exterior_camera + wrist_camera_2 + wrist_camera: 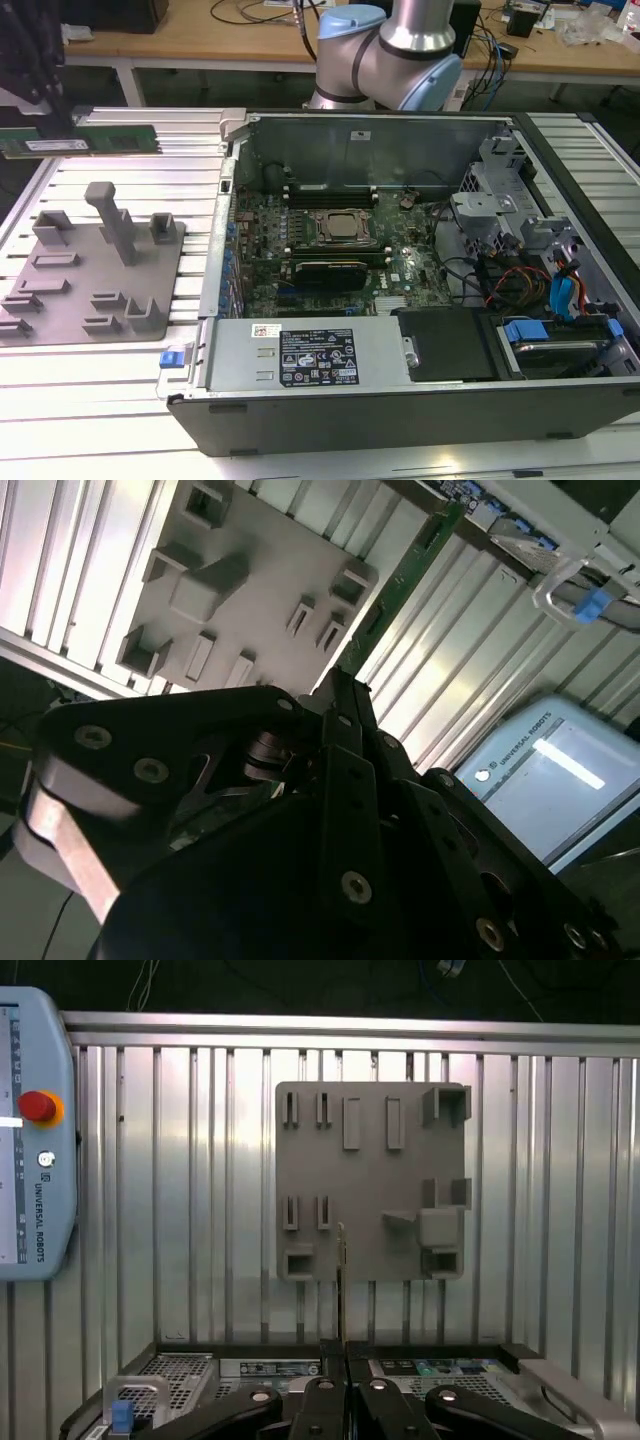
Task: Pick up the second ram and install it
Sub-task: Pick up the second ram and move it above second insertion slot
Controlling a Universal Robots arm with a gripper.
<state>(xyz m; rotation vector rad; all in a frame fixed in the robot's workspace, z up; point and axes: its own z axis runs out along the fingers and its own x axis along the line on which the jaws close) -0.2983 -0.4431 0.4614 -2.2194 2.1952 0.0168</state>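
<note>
Where the slatted tabletop [90,380] runs into the upper left of the exterior view's frame, the dark hand [48,122] is pinched closed on the second ram [100,141]. The stick is held level with its long edge horizontal, the white label toward the exterior view's left and the green end sticking out toward the exterior view's right. It sits behind the grey holder tray [90,270] and apart from it, not in any of the tray's posts or slots. In the first wrist view the hand [343,1358] has its two fingers brought together on the second ram [341,1280], seen edge-on as a thin line that crosses the tray's [370,1180] near edge. In the second wrist view the hand [340,705] grips the stick near its middle and the second ram [400,590] runs out as a narrow green strip beside the holder tray [260,590]. The open computer case [400,400] fills the centre and right of the exterior view's frame, well apart from the stick, with the motherboard [420,265] lying flat inside and the CPU socket [338,228] in its middle. The arm [390,50] rises behind the case at the top centre. A grey teach pendant [30,1130] with a red button lies on the tabletop and appears in both wrist views.
</note>
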